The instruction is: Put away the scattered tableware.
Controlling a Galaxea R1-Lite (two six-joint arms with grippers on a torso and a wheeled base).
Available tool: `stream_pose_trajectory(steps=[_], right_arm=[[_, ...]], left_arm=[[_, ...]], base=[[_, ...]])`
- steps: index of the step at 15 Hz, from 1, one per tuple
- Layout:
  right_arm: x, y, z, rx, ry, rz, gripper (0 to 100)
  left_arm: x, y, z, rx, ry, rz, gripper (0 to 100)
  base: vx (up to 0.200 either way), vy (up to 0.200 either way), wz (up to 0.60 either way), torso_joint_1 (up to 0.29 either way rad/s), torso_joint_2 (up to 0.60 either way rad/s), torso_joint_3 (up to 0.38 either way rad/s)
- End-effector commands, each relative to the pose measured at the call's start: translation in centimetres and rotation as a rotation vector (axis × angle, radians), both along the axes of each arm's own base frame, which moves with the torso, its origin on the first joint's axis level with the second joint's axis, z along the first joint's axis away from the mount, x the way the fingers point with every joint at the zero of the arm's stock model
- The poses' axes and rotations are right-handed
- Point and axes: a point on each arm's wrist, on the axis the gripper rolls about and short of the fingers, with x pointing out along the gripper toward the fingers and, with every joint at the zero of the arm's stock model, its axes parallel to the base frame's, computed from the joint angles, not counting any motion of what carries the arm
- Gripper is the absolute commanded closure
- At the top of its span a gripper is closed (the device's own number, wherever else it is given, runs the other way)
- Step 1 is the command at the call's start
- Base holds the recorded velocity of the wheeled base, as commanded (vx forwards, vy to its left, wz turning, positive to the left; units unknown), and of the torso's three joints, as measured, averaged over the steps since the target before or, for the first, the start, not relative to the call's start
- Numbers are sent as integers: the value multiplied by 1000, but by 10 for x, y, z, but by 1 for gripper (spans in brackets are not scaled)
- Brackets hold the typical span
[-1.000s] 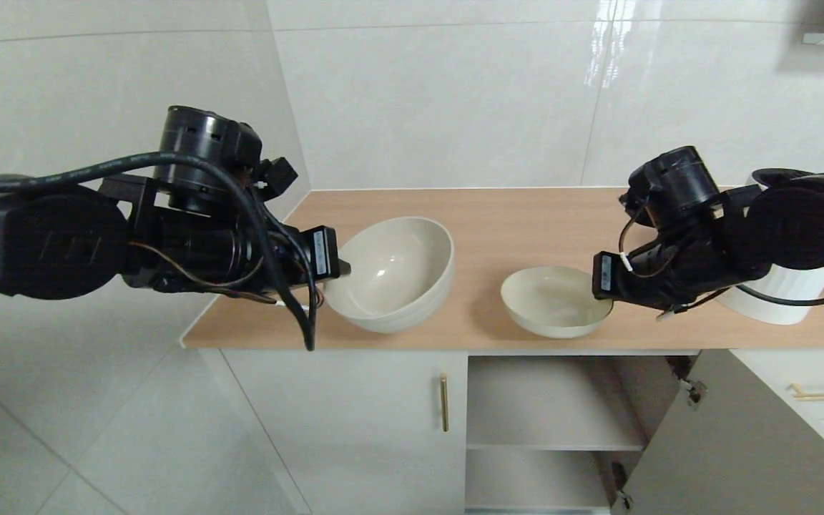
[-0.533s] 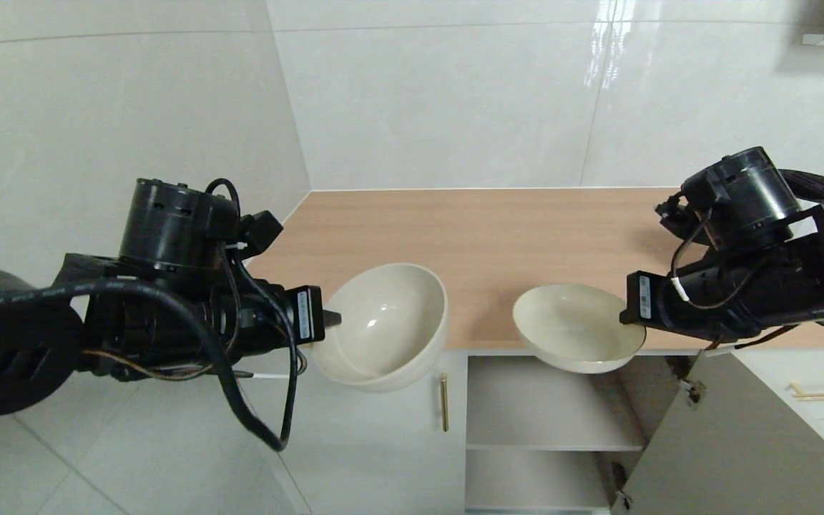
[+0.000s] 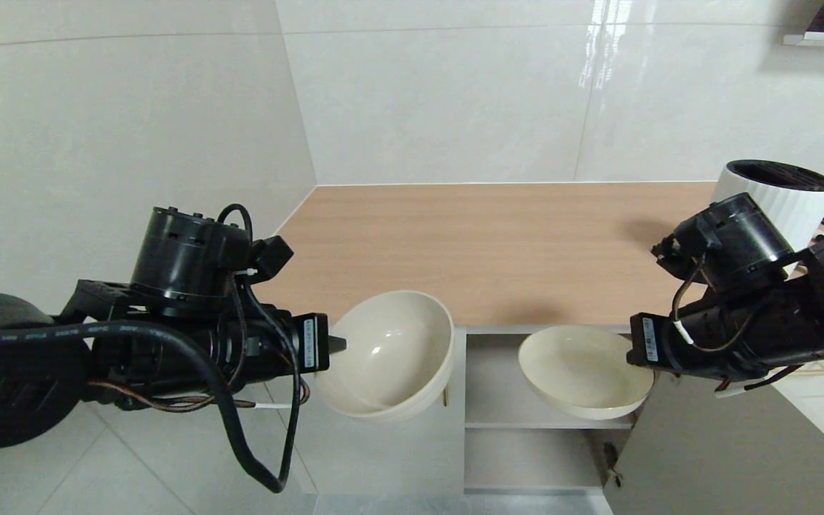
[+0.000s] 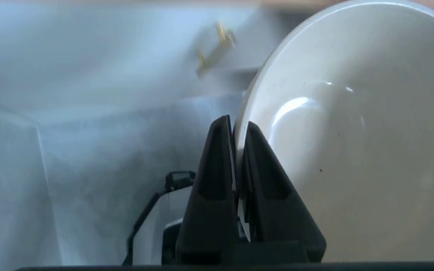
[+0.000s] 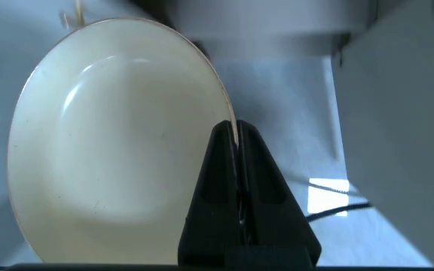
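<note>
My left gripper point(image 3: 333, 347) is shut on the rim of a deep cream bowl point(image 3: 389, 356), which hangs in the air in front of the counter edge, left of the open cabinet. The left wrist view has the same deep bowl point(image 4: 353, 128) pinched between the fingers point(image 4: 218, 173). On the other side, my right gripper point(image 3: 632, 350) is shut on the rim of a shallower cream bowl point(image 3: 580, 372), held in front of the open cabinet's upper shelf. That shallow bowl point(image 5: 119, 128) is clamped at its edge by the right gripper point(image 5: 236, 162).
The wooden counter point(image 3: 498, 243) runs along the tiled wall. A white ribbed container point(image 3: 777, 197) stands at its right end. Below it, the cabinet point(image 3: 498, 390) has shelves showing, and its open door point(image 3: 705, 458) swings out at the right. A gold handle point(image 3: 446, 397) marks the closed door beside it.
Both bowls have been lifted off the counter and carried forward and down, to in front of the cabinet. The head view has shifted too, so the top of the white container now shows.
</note>
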Motion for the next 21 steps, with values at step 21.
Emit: stream_pose_trajectory(steps=[21], right_arm=[[13,4,-24,-36,-49,-46,100]], left_arm=[[-11,6,15,-26,-49,6,100]], base=[[0,0,0,-134,314,175]])
